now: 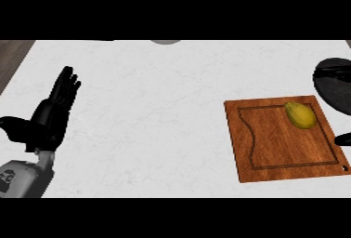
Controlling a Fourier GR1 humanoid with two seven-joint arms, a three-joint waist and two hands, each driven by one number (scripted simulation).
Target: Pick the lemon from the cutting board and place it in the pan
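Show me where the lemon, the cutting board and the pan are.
lemon (301, 115), head view, middle of the fruit.
cutting board (281, 146), head view, bare wood near its centre.
pan (334, 83), head view, dark body at the right edge, partly cut off.

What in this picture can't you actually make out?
- Pan: cut off by the head view's right edge; only a dark part shows.
- Right hand: a dark shape at the right edge beside the board may be it; cannot tell.
- Grey shape at the top: cut off, unidentifiable.
- Lemon and left hand show whole.
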